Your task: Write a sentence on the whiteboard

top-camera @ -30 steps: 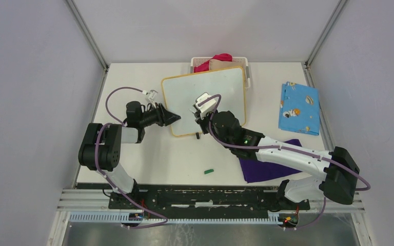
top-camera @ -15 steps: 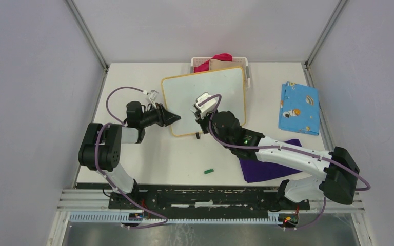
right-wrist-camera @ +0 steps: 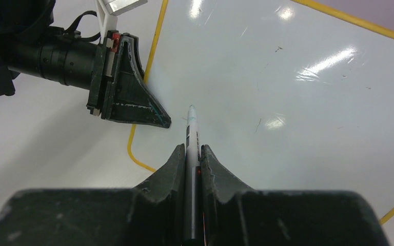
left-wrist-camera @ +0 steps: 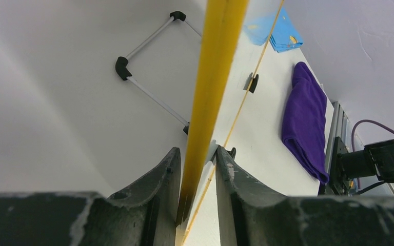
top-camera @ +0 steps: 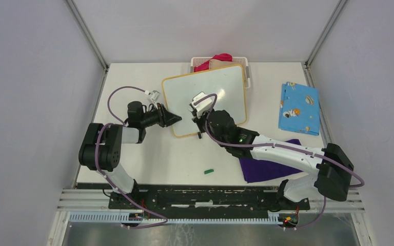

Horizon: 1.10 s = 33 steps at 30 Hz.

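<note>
The whiteboard (top-camera: 220, 89) lies tilted at the table's centre back, white with a thin orange frame. Its surface (right-wrist-camera: 287, 102) shows no sentence in these views. My left gripper (top-camera: 177, 119) straddles the board's left frame edge (left-wrist-camera: 215, 66). In the left wrist view this gripper (left-wrist-camera: 197, 151) has one finger against the frame and a thin gap at the other. My right gripper (top-camera: 197, 119) hovers over the board's lower left part. In the right wrist view it (right-wrist-camera: 194, 148) is shut on a white marker (right-wrist-camera: 191, 128) whose tip points at the board.
A small green cap (top-camera: 209, 170) lies on the table in front of the board. A purple cloth (top-camera: 267, 166) sits under my right arm, a blue patterned cloth (top-camera: 299, 107) at the right. A white basket (top-camera: 245, 64) with red and beige cloth stands behind the board.
My left jaws have narrowed around the board's frame edge. My right gripper has shifted slightly left over the board with the marker.
</note>
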### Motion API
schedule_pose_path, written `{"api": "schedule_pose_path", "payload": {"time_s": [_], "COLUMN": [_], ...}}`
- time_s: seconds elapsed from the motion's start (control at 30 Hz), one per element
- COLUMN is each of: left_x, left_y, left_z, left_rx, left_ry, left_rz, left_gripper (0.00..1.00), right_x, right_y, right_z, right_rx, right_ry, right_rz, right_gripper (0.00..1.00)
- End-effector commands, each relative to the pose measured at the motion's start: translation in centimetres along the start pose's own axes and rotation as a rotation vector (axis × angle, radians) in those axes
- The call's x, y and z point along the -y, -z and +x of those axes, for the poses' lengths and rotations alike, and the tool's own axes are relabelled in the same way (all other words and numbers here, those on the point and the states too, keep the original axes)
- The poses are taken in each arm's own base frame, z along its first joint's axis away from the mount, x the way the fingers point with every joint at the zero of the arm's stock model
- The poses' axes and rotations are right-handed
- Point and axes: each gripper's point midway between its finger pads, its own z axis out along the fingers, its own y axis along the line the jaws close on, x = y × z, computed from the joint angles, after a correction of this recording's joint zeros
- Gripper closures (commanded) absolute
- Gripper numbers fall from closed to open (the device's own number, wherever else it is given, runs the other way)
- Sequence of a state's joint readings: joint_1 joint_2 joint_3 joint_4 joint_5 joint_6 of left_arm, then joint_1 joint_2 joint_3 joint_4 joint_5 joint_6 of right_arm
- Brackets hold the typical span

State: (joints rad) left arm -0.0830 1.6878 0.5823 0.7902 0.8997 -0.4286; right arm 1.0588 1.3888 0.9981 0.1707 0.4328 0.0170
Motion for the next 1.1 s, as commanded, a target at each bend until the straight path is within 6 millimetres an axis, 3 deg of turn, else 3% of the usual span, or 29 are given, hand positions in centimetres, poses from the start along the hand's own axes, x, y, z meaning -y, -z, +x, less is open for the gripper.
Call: {"api": "schedule_pose_path", "payload": {"time_s": [0.0, 0.2, 0.33, 0.43, 0.67, 0.83, 0.87, 0.93, 1.07], "left_x": [-0.8, -0.8, -0.7, -0.6, 0.2, -0.3, -0.5, -0.9, -2.0], "left_y": [-0.2, -0.3, -0.3, -0.3, 0.2, 1.2, 1.4, 2.2, 5.6], "left_z": [-0.7, -0.7, -0.6, -0.7, -3.4, -4.6, -4.9, -5.7, -8.9], "left_rx": [0.013, 0.007, 0.001, 0.001, 0.05, 0.076, 0.084, 0.104, 0.209], "left_ry": [-0.068, -0.074, -0.077, -0.083, -0.115, -0.107, -0.103, -0.101, -0.102], "left_rz": [-0.035, -0.036, -0.039, -0.04, -0.083, -0.192, -0.22, -0.292, -0.543], "left_gripper": [0.67, 0.67, 0.67, 0.67, 0.44, 0.3, 0.15, 0.01, 0.0], "right_x": [0.5, 0.1, -0.3, -0.3, 0.8, 2.2, 2.4, 2.7, 3.8], "right_y": [-1.0, -3.1, -4.8, -5.1, -1.8, 0.9, 1.2, 2.2, 4.1], "right_z": [-5.2, -7.1, -6.9, -7.0, -8.0, -8.0, -7.9, -8.3, -9.1], "right_rx": [0.124, 0.133, 0.095, 0.09, 0.135, 0.154, 0.155, 0.17, 0.197], "right_ry": [-0.053, -0.026, -0.015, -0.025, -0.048, -0.058, -0.059, -0.09, -0.1], "right_rz": [0.046, 0.064, 0.056, 0.048, 0.028, 0.043, 0.046, 0.043, 0.059], "right_gripper": [1.0, 1.0, 1.0, 1.0, 1.0, 1.0, 1.0, 1.0, 1.0]}}
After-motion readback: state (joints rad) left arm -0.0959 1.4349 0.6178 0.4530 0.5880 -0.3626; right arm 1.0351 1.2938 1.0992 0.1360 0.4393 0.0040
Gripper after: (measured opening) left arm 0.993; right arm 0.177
